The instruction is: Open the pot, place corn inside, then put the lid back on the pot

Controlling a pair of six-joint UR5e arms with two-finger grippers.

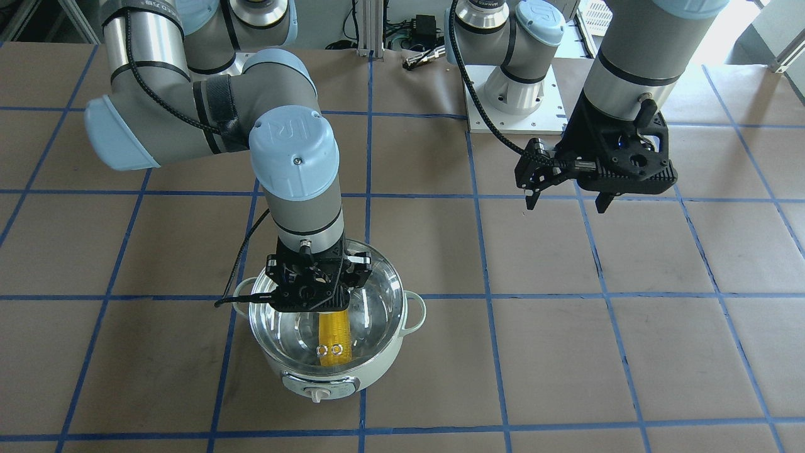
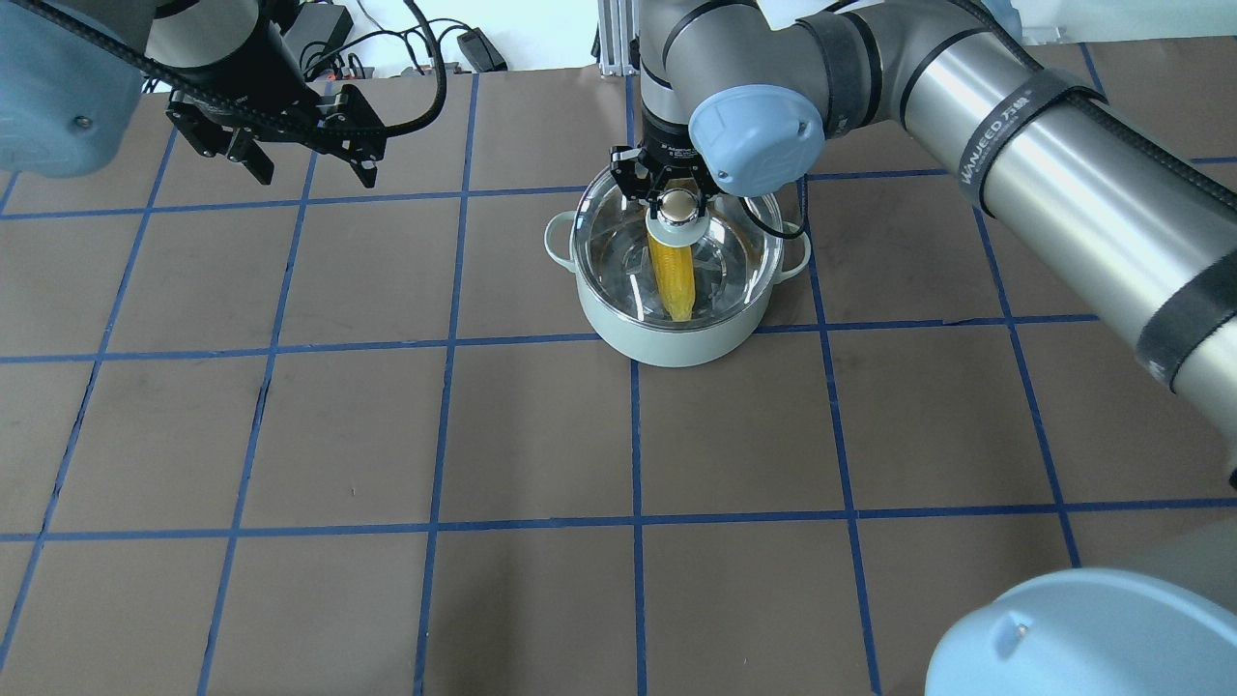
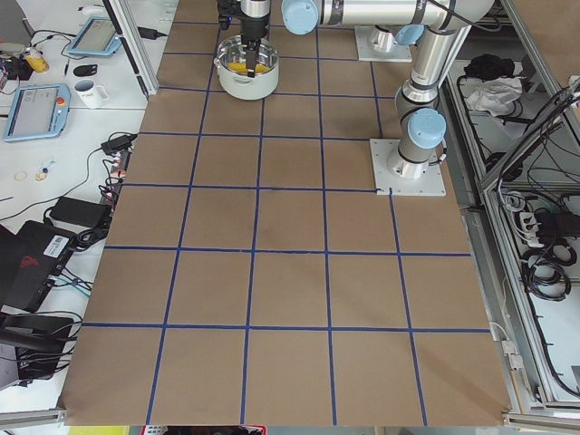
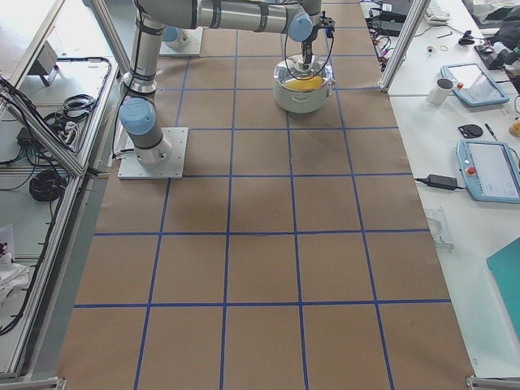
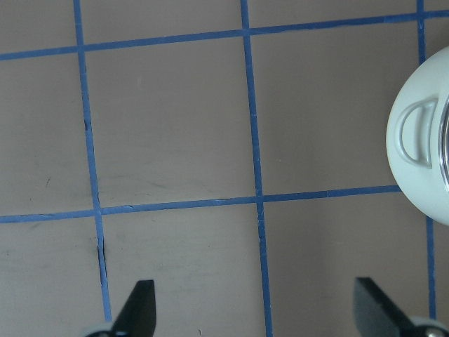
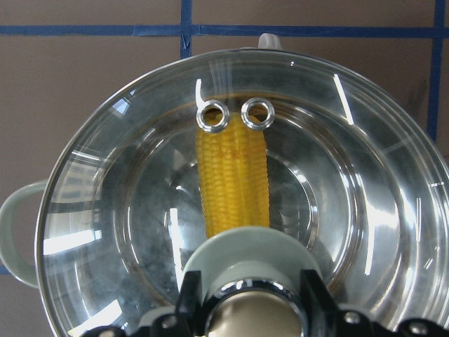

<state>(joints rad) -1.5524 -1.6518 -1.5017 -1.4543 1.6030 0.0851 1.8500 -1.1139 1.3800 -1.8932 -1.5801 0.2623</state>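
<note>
The pale mint pot [image 2: 667, 343] stands on the table, its front knob [image 1: 319, 394] facing away from the robot. The yellow corn [image 2: 672, 275] lies inside it, seen through the glass in the right wrist view [image 6: 235, 182]. The clear glass lid [image 2: 744, 242] covers the pot's mouth; I cannot tell whether it rests on the rim. My right gripper [image 2: 676, 191] is shut on the lid's knob [image 6: 252, 309] from above. My left gripper [image 2: 314, 176] is open and empty, well to the pot's left and above the table [image 5: 256, 309].
Brown table paper carries a blue tape grid. The left arm's white base plate [image 1: 512, 107] sits at the robot's side. Side benches hold tablets [image 4: 487, 166] and a mug [image 3: 91, 91]. The pot's loop handle [image 5: 414, 133] shows at the left wrist view's right edge.
</note>
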